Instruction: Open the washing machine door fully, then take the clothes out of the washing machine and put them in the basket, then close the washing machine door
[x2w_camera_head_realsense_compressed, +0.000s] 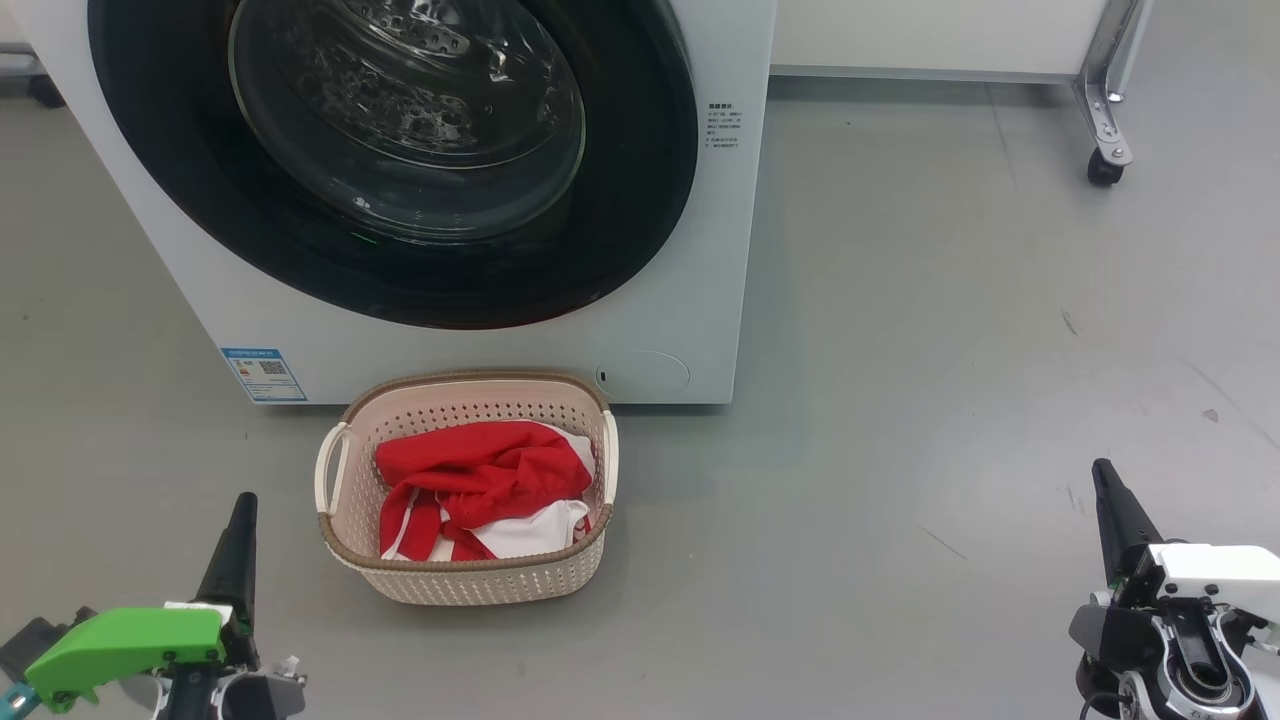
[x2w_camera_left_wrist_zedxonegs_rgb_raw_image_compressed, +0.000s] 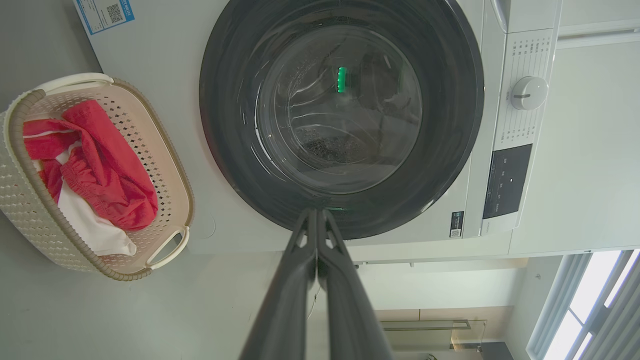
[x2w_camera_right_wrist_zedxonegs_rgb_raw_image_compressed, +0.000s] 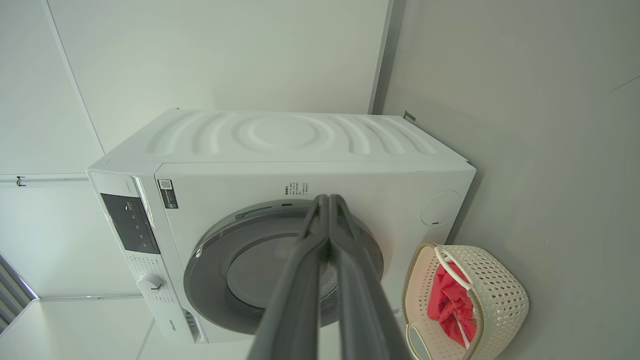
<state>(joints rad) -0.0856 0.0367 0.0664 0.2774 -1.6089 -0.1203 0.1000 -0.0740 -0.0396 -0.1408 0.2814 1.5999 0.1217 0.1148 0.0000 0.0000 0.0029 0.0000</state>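
Note:
The white washing machine (x2w_camera_head_realsense_compressed: 700, 250) fills the top left of the head view, and its round black-rimmed door (x2w_camera_head_realsense_compressed: 390, 150) lies flat against its front. On the floor just before it stands the cream basket (x2w_camera_head_realsense_compressed: 465, 580) with the red and white clothes (x2w_camera_head_realsense_compressed: 480, 485) inside. My left gripper (x2w_camera_head_realsense_compressed: 243, 500) is at the lower left, shut and empty, left of the basket. My right gripper (x2w_camera_head_realsense_compressed: 1100, 468) is at the lower right, shut and empty, far from the basket. The left wrist view shows the door (x2w_camera_left_wrist_zedxonegs_rgb_raw_image_compressed: 342, 115), basket (x2w_camera_left_wrist_zedxonegs_rgb_raw_image_compressed: 30, 210) and clothes (x2w_camera_left_wrist_zedxonegs_rgb_raw_image_compressed: 100, 170); the right wrist view shows the machine (x2w_camera_right_wrist_zedxonegs_rgb_raw_image_compressed: 285, 150) and basket (x2w_camera_right_wrist_zedxonegs_rgb_raw_image_compressed: 500, 295).
Grey floor (x2w_camera_head_realsense_compressed: 950, 350) spreads to the right of the machine. A metal leg on a caster (x2w_camera_head_realsense_compressed: 1105, 165) stands at the far right, by a white wall panel. The machine's dial (x2w_camera_left_wrist_zedxonegs_rgb_raw_image_compressed: 527, 93) and dark control panel (x2w_camera_left_wrist_zedxonegs_rgb_raw_image_compressed: 505, 180) sit on its top strip.

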